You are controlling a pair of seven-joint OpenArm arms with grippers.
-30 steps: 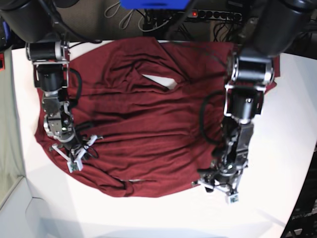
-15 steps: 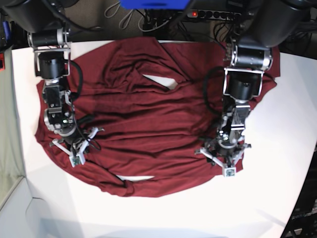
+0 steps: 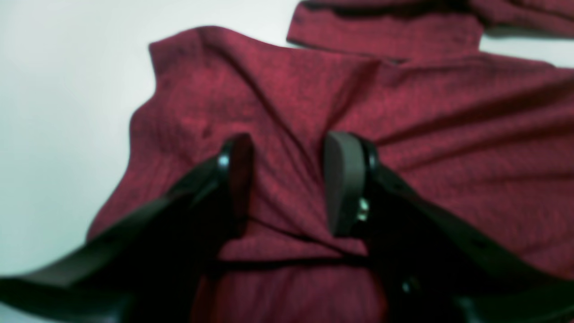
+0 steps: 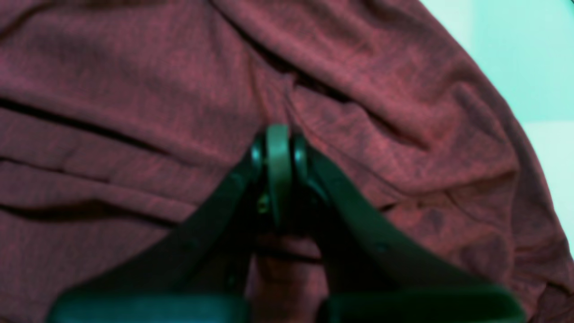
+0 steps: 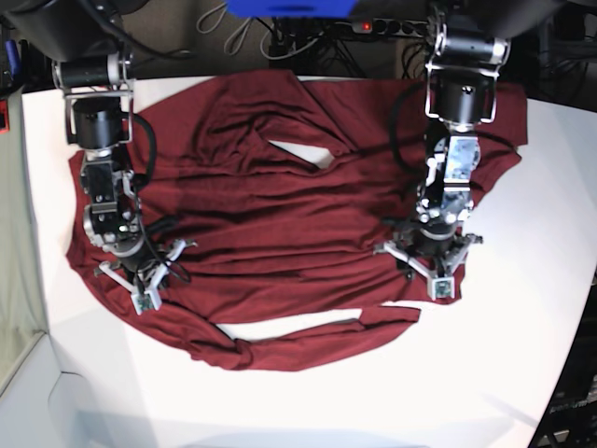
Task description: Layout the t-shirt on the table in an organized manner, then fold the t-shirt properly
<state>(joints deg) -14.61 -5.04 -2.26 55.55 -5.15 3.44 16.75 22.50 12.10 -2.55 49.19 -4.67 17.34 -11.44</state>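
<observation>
we see the t-shirt (image 5: pixel 280 233) lying spread over the table (image 5: pixel 522 355), with its far edge up by the back of the table and a long thin strip of cloth curling along the near side. it is full of wrinkles, and a small patch of white table shows through a gap in the middle, so we think it is not laid out neatly yet. no fold is made yet.

our left gripper (image 5: pixel 431 273) sits low on the cloth near one side edge. in the left wrist view its two fingers (image 3: pixel 240 179) stand partly apart with a ridge of cloth running up between them. we cannot tell if they pinch the cloth or just sit over it.

our right gripper (image 5: pixel 140 285) is down on the other side of the shirt. in the right wrist view its tips (image 4: pixel 279 148) are pressed tight together right on the cloth. we cannot tell if a bit of cloth is caught in them.

we think each arm works one side so the shirt can be pulled flat and even.
</observation>
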